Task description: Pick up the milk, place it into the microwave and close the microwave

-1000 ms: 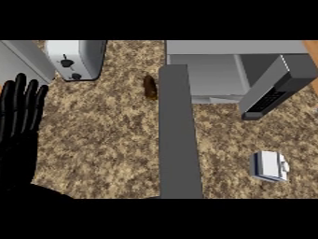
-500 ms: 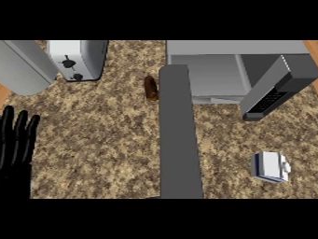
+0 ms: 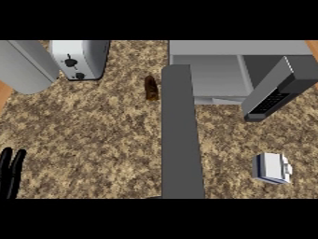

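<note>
At the lower right of the counter point(image 3: 86, 130), in front of the microwave point(image 3: 216, 51), sits the milk point(image 3: 271, 168), a small white carton well apart from everything else. From up here I cannot tell whether it stands or lies on its side. Its slightly longer side in this view runs roughly toward and away from the robot. A long grey panel point(image 3: 182, 140), which I take for the microwave's swung-out door, runs from the oven's left front corner down to the bottom edge of the view.

That panel is what the next move turns on. The only one I can see is the left robot hand point(image 3: 2, 172), resting at the lower left edge with fingers straight and pointing up, nothing in it. The milk lies far to its right, on the other side of the panel, so a reach from the left would have to cross over or go around the door. The right robot hand is not in view, but the carton is on its side of the panel. My judgement is that the pick belongs to the right arm, coming in from the lower right. Nothing of the task is done yet: the milk is on the counter and the door is open.
</note>
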{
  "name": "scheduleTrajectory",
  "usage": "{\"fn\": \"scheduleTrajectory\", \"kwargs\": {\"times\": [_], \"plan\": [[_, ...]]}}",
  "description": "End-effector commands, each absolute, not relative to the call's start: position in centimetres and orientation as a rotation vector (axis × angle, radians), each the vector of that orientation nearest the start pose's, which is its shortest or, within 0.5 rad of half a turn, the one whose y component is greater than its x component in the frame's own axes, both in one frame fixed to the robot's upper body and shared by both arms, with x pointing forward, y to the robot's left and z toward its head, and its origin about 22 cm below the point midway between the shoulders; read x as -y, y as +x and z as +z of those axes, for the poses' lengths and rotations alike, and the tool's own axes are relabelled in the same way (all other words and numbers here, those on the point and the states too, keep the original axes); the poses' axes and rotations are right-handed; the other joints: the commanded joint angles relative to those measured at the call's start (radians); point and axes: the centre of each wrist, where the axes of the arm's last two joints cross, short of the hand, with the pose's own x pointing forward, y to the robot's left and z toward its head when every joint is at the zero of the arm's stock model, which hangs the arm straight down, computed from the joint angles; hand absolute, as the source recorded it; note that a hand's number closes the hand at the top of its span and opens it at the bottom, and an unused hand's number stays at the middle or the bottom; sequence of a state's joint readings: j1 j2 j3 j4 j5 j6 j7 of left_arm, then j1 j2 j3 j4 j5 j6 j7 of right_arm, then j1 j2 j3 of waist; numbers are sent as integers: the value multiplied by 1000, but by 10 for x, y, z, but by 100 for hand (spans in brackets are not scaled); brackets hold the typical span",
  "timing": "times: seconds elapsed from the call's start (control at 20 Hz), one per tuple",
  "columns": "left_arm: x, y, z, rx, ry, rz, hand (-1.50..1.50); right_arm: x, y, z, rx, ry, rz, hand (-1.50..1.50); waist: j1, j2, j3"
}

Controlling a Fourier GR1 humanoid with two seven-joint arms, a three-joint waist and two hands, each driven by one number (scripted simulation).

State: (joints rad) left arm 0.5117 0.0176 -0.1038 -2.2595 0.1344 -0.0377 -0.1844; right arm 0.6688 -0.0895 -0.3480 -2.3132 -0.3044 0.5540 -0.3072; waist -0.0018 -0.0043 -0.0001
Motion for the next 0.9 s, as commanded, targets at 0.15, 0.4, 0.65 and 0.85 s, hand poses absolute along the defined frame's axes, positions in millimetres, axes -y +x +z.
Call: {"fn": "scheduleTrajectory", "kwargs": {"times": [0.15,0.4,0.65,0.85], "plan": [[-256,88,81,1995,1,130,-150,326,66,80,2026,-58,204,-150,5,2,0],[-265,64,82,1983,-19,133,-150,308,81,64,1986,-108,197,-150,10,1,0],[-283,52,49,1981,-13,134,-150,330,101,37,1959,-138,241,-150,15,1,0],[-281,40,71,1984,-23,107,-150,308,119,27,1965,-143,277,-150,14,2,0]]}}
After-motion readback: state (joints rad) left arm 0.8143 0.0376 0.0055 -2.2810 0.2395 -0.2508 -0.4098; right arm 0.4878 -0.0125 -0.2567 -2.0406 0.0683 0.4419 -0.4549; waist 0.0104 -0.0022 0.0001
